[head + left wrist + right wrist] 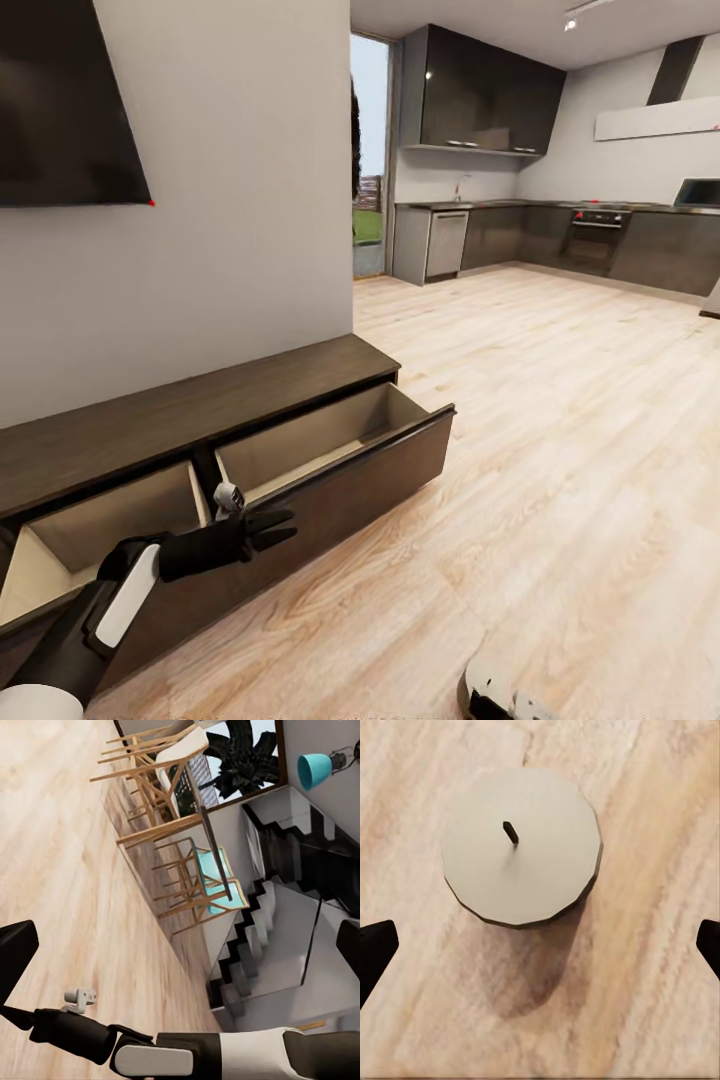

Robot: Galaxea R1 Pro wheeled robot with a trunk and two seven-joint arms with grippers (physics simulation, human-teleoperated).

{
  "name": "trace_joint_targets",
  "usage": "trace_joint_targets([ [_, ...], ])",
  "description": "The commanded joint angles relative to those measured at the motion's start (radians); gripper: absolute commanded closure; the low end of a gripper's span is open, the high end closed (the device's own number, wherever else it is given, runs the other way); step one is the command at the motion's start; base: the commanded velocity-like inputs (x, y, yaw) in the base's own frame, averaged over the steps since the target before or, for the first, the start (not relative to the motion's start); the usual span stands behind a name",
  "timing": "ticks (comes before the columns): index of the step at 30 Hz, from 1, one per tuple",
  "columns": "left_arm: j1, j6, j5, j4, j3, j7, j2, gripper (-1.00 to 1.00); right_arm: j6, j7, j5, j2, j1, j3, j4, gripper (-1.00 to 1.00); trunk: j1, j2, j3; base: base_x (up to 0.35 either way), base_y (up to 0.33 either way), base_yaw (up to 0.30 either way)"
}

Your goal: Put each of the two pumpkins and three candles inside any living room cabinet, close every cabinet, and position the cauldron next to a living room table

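The cabinet [300, 455] fills the lower left of the head view, both drawers pulled open. A candle [521, 844] stands upright on the wood floor [652, 967], between the right claw's [540, 945] wide-spread, empty fingers. The left claw [262, 528], empty and spread, hovers over the drawers.

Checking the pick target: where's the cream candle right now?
The short cream cylindrical candle stands upright on the pale wood floor in the right wrist view, ahead of the right gripper, whose jaws are spread apart and not touching it.
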Motion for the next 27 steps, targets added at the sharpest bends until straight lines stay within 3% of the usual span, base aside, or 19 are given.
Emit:
trace_joint_targets([
  [1,-0.001,0.005,0.003,0.000,-0.002,-0.001,0.000,-1.00,-0.002,-0.006,-0.006,0.000,0.000,0.009,-0.001,-1.00,0.000,-0.001,-0.005,0.000,0.000,0.000],
  [6,-0.001,0.005,0.003,0.000,-0.002,-0.001,0.000,-1.00,-0.002,-0.002,-0.005,0.009,0.000,0.016,-0.001,-1.00,0.002,-0.002,-0.024,0.000,0.000,0.000],
  [11,-0.001,0.005,0.001,0.000,-0.002,-0.001,0.000,-1.00,-0.001,0.008,-0.005,0.018,0.000,0.087,0.000,-1.00,0.005,-0.003,-0.044,0.000,0.000,0.000],
  [14,-0.001,0.005,0.001,0.000,-0.002,-0.001,-0.001,-1.00,-0.001,0.009,-0.006,0.023,0.000,0.104,0.000,-1.00,0.006,-0.004,-0.055,0.000,0.000,0.000],
  [27,-0.001,0.005,-0.001,0.000,-0.001,-0.001,0.000,-1.00,0.001,0.009,-0.008,0.025,0.000,0.107,0.001,-1.00,0.007,-0.004,-0.063,0.016,0.000,0.000],
])
